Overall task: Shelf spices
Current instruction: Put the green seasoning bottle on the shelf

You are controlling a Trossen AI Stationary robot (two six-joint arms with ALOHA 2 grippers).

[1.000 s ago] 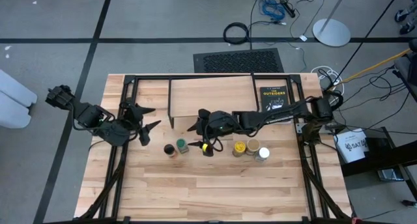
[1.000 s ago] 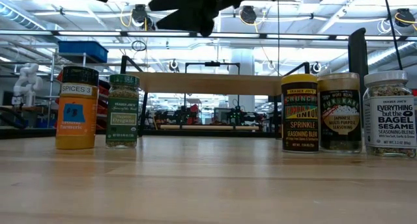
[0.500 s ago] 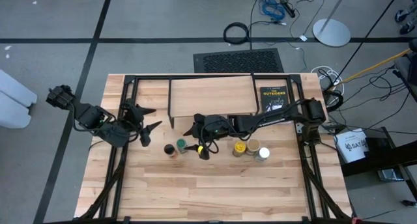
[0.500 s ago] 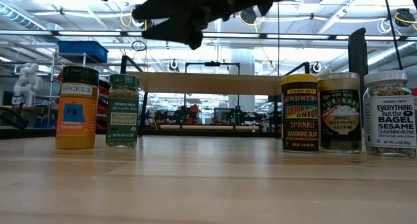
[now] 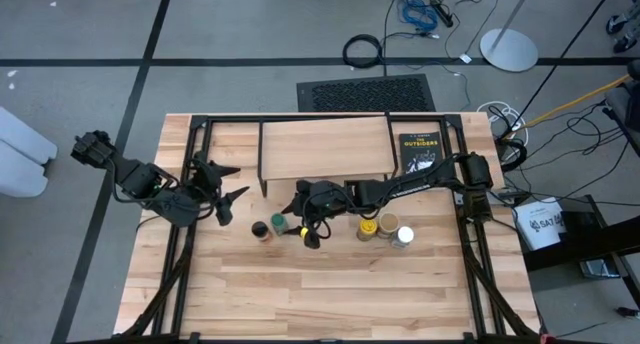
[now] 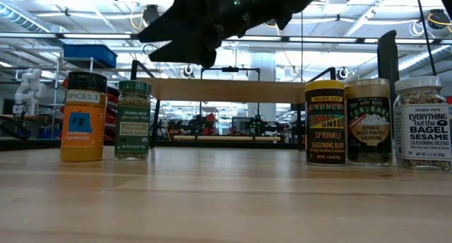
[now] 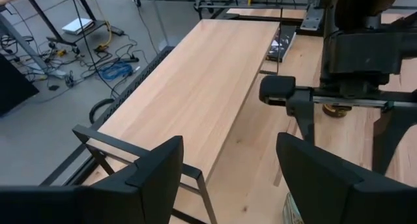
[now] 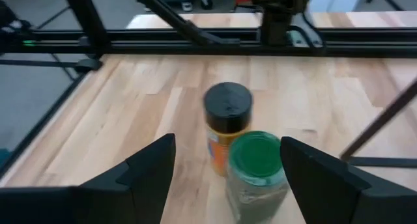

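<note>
Five spice jars stand upright on the tabletop. The dark-lidded jar (image 5: pixel 260 230) and the green-lidded jar (image 5: pixel 280 224) form the left pair; the yellow-lidded (image 5: pixel 368 228), tan-lidded (image 5: pixel 388 224) and white-lidded (image 5: pixel 403 236) jars form the right group. The shelf (image 5: pixel 325 149) stands behind them on thin black legs. My right gripper (image 5: pixel 298 222) hovers open just right of and above the green-lidded jar (image 8: pixel 257 165), with the dark-lidded jar (image 8: pixel 228 120) beyond it. My left gripper (image 5: pixel 232 204) waits open at the shelf's left end (image 7: pixel 195 87).
A black book (image 5: pixel 420 152) lies at the shelf's right end. Black frame rails (image 5: pixel 190 274) run along both sides of the table. Bare wood (image 5: pixel 330 294) lies between the jars and the near edge. My right arm (image 5: pixel 400 189) stretches over the yellow-lidded jar.
My right gripper has moved toward the table's left and a little down, closing on the green-lidded jar. It has stayed open. The jars have not moved.
</note>
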